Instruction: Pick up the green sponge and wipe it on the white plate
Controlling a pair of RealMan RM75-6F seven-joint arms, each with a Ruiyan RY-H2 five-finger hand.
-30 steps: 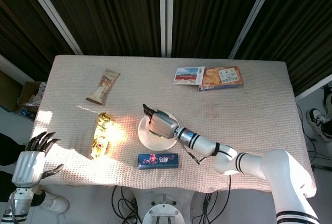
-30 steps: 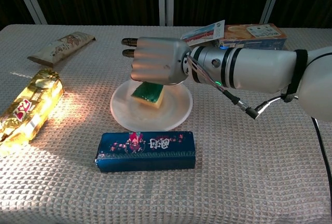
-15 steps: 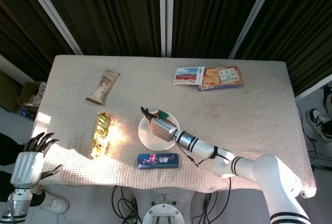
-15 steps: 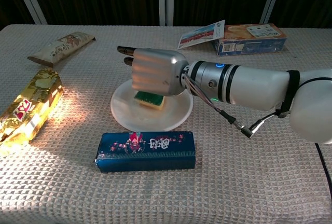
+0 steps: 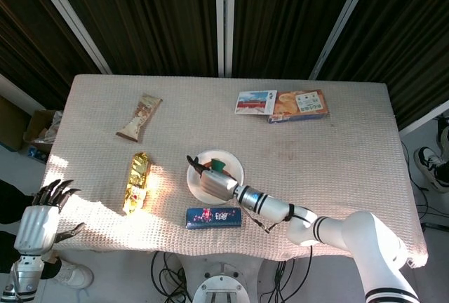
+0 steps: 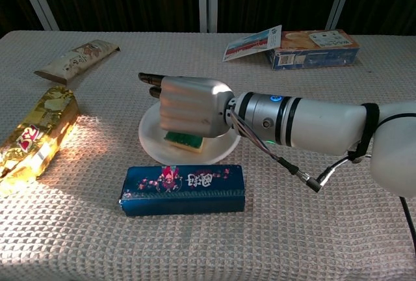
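Observation:
My right hand (image 6: 188, 104) (image 5: 214, 184) grips the green sponge (image 6: 184, 139) from above and presses it onto the near part of the white plate (image 6: 218, 144) (image 5: 231, 163) at the table's middle. Only the sponge's lower green and yellow edge shows under the hand in the chest view; a green corner of the sponge (image 5: 219, 165) peeks out in the head view. My left hand (image 5: 43, 210) hangs off the table's near left corner, fingers spread, holding nothing.
A blue box (image 6: 182, 189) lies just in front of the plate. A gold packet (image 6: 36, 133) and a wrapped bar (image 6: 77, 58) lie to the left. A snack box (image 6: 312, 47) with a leaflet (image 6: 253, 41) sits at the back right.
My right hand has nudged the sponge slightly towards the near side of the plate, sinking lower. The left hand has stayed put.

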